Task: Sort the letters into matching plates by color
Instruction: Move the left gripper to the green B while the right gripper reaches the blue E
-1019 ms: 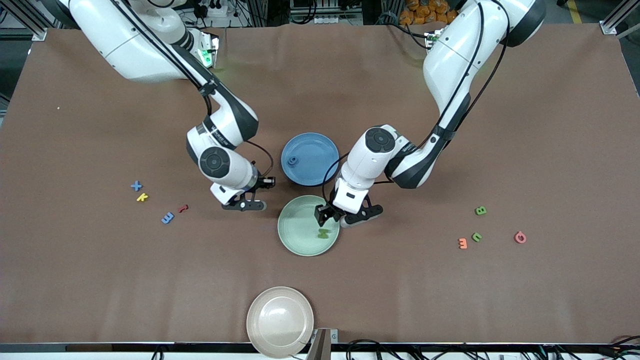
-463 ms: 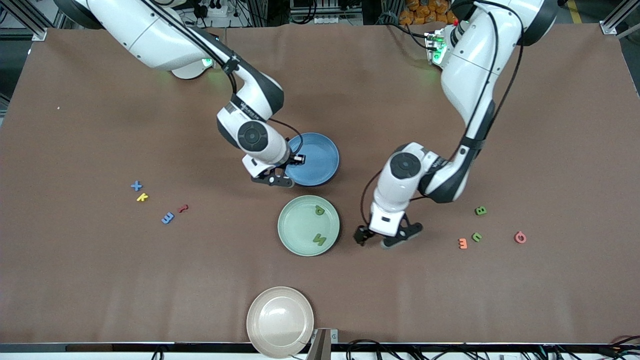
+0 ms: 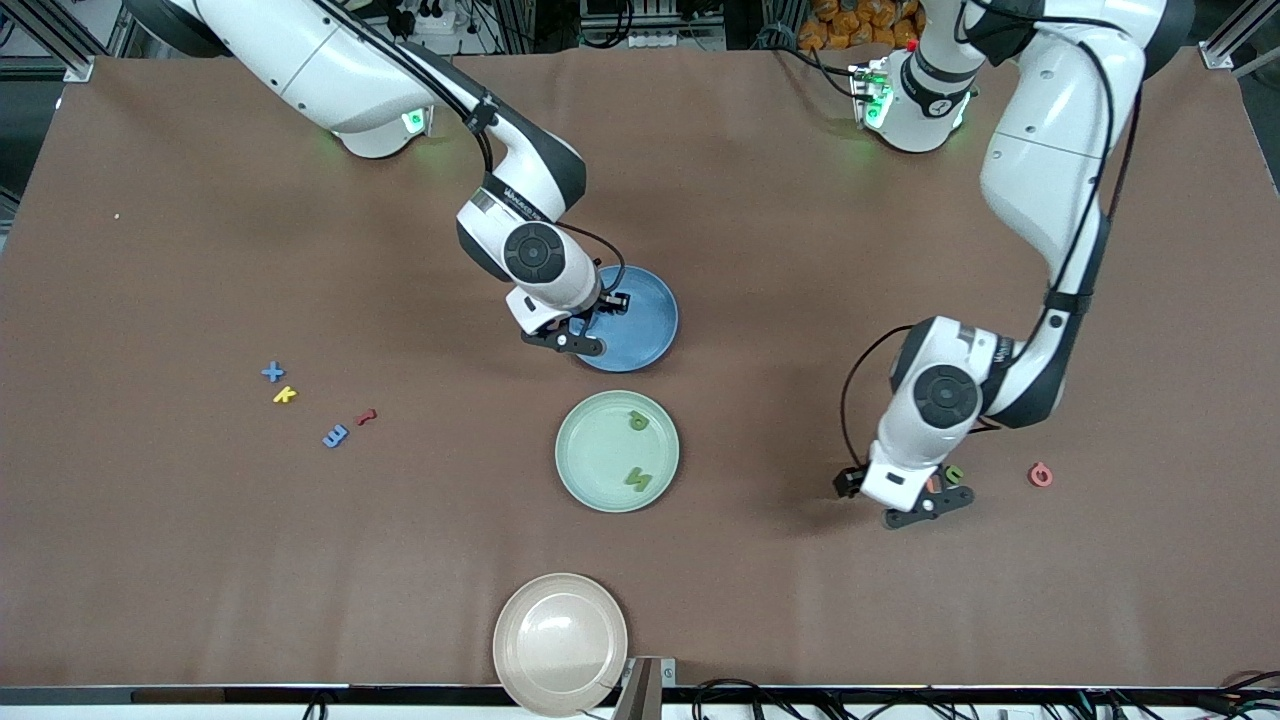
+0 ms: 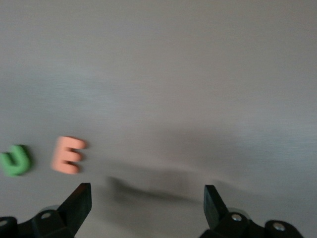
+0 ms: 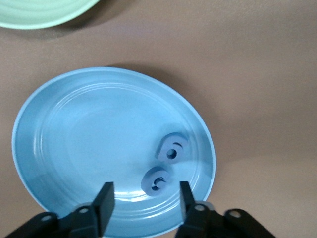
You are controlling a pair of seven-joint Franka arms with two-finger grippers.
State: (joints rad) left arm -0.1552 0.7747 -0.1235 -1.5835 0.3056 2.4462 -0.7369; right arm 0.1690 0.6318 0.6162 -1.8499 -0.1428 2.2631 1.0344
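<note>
Brown cloth covers the bench (image 3: 800,250) in the front view. The blue plate (image 3: 645,330) sits mid-bench, with the pale green plate (image 3: 600,460) just nearer the camera, holding two green letters (image 3: 638,421) (image 3: 638,481). A cream plate (image 3: 560,640) lies at the bench's near edge. Toward the right arm's end lie a blue cross (image 3: 272,372), a yellow piece (image 3: 284,395), a red piece (image 3: 367,416) and a blue letter (image 3: 335,435). The right pincer (image 3: 590,325) hangs over the blue plate's rim. The left pincer (image 3: 905,500) hovers low at the left arm's end, beside a pink ring piece (image 3: 1040,475); a green letter (image 3: 954,473) peeks out by its wrist.

From the left wrist, the left pincer (image 4: 147,201) has its fingers spread wide and empty over bare cloth. A green U (image 4: 16,160) and an orange E (image 4: 68,154) lie just beside each other near one fingertip.

From the right wrist, the right pincer (image 5: 143,201) is partly open, gripping nothing. Two blue pieces (image 5: 172,147) (image 5: 156,180) rest in the blue plate (image 5: 74,144), one between the fingertips. The green plate's rim (image 5: 39,12) shows at the frame's edge.
</note>
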